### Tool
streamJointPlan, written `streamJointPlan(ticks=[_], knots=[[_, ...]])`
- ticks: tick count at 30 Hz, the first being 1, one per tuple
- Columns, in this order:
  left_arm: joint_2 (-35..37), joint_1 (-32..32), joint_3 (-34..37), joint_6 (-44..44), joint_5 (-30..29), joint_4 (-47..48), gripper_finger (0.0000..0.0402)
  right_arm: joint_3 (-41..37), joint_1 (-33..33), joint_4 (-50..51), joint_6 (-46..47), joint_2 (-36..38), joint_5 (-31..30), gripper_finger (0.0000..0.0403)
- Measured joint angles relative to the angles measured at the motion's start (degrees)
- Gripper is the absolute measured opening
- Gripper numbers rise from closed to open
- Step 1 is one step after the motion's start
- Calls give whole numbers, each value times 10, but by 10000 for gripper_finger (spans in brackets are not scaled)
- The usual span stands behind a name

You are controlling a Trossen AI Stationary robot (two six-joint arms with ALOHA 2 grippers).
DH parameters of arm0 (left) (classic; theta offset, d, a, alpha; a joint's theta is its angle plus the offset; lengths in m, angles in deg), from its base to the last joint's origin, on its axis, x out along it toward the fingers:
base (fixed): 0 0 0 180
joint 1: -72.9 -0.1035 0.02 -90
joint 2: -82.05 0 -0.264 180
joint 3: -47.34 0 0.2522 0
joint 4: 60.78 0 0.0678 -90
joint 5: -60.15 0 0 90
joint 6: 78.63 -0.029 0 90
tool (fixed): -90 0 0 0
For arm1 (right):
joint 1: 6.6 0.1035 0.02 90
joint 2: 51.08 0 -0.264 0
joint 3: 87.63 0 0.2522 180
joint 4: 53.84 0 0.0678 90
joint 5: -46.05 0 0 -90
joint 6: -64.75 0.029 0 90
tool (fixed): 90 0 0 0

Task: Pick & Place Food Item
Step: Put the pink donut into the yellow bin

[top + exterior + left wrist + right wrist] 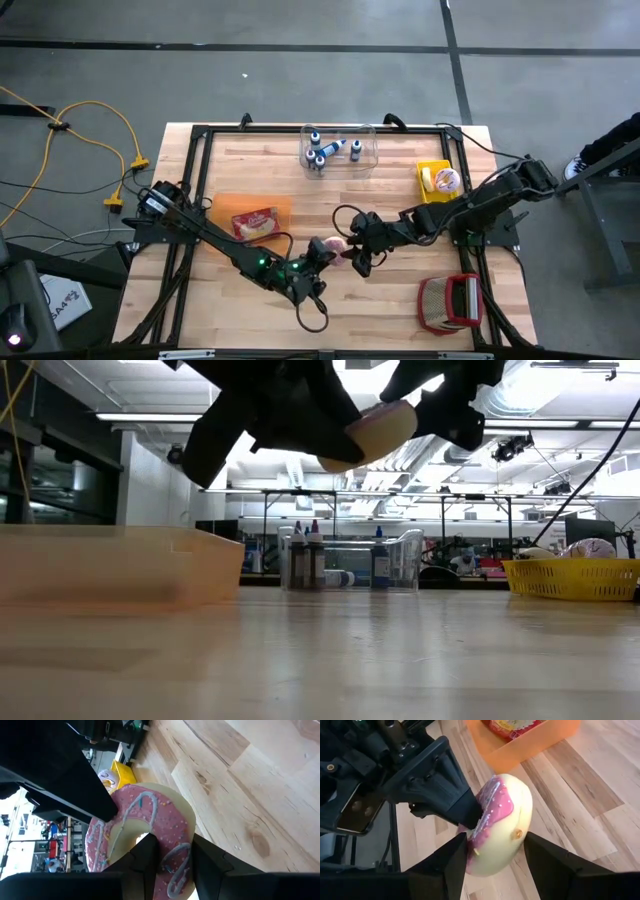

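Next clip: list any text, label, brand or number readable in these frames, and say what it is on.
No text can be read in any view.
Snack packet in the orange tray: printed front, too small to read.
Bottles in the clear bin: labels too small to read.
Pink-frosted donut between the two grippers: no lettering.
Yellow basket: none visible.

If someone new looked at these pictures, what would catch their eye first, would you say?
Most striking is the pink-frosted donut raised above the middle of the wooden table, where the left gripper and the right gripper meet, both sets of jaws around it. Next come the orange tray on the left and the yellow basket on the right.
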Motion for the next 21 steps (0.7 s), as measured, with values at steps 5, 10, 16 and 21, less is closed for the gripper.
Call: streamJointPlan(ticks=[5,10,16,21], knots=[[0,-5,0,-20,-6,-4,95,0,-9,0,3,0,26,183],[0,-5,0,-30,-16,-18,95,0,-9,-15,0,0,28,183],[0,-5,0,-30,-16,-19,95,0,-9,-24,-1,0,27,183],[0,-5,0,-29,-16,-19,95,0,-9,-24,-1,0,27,183]])
